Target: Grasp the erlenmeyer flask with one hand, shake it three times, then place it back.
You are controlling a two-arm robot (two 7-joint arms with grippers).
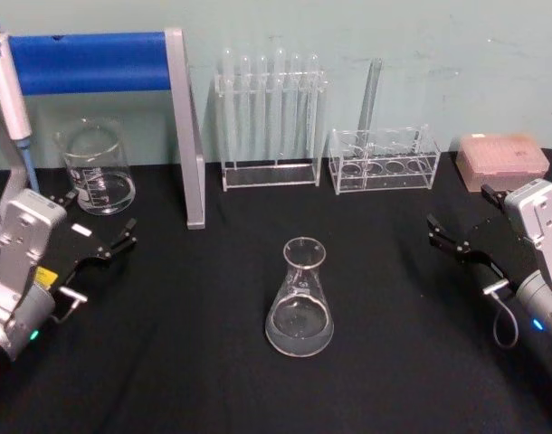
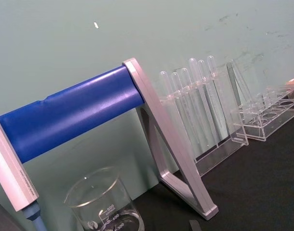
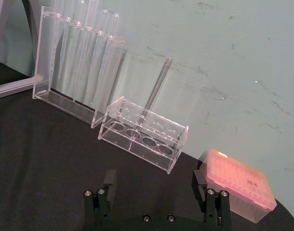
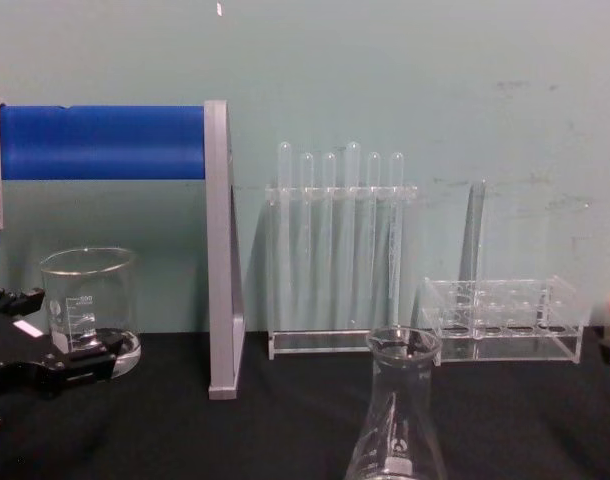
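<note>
The erlenmeyer flask [image 1: 300, 303] stands upright on the black table [image 1: 185, 362] at its middle, clear glass with white marks and nothing touching it. In the chest view the flask [image 4: 397, 425] rises at the near centre. My left gripper [image 1: 122, 237] hovers at the table's left side, open, well to the left of the flask and just in front of a beaker. Its spread fingers [image 4: 80, 362] show low on the left in the chest view. My right gripper [image 1: 439, 233] hangs open at the right side, about as far from the flask. In the right wrist view, the right gripper [image 3: 154, 182] holds nothing.
A glass beaker [image 1: 97, 172] stands back left beside a pipette stand with a blue bar [image 1: 86, 61] and grey upright [image 1: 187, 136]. Along the back wall are a tall test-tube rack [image 1: 269, 117], a low clear rack [image 1: 385, 161] and a pink tip box [image 1: 502, 161].
</note>
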